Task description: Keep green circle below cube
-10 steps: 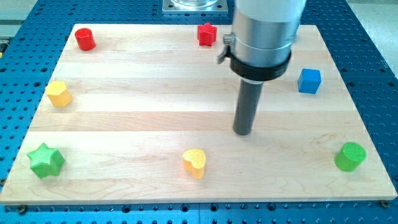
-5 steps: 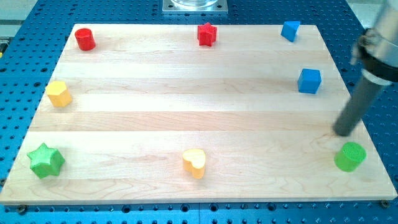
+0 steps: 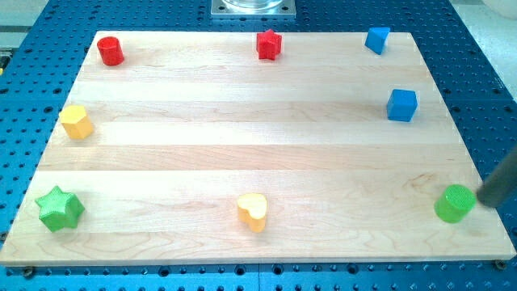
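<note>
- The desk [image 3: 242,145] fills the frame, blocks scattered around its edges.
- The blue cube [image 3: 401,105] sits at upper right, the green circle [image 3: 454,203] well below it at lower right.
- The tip [image 3: 487,199] is just right of the circle; there are no jaws to report.
- Best play: nudge leftward gently, staying beneath the cube.

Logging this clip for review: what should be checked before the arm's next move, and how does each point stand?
1. Green circle block lies below the blue cube: ok.
2. My tip sits just right of the green circle: ok.
3. Tip touching the circle: cannot tell.
4. Circle fully on the wooden board, near its lower right corner: ok.
5. Room for a rightward push: not ok, edge close.
</note>
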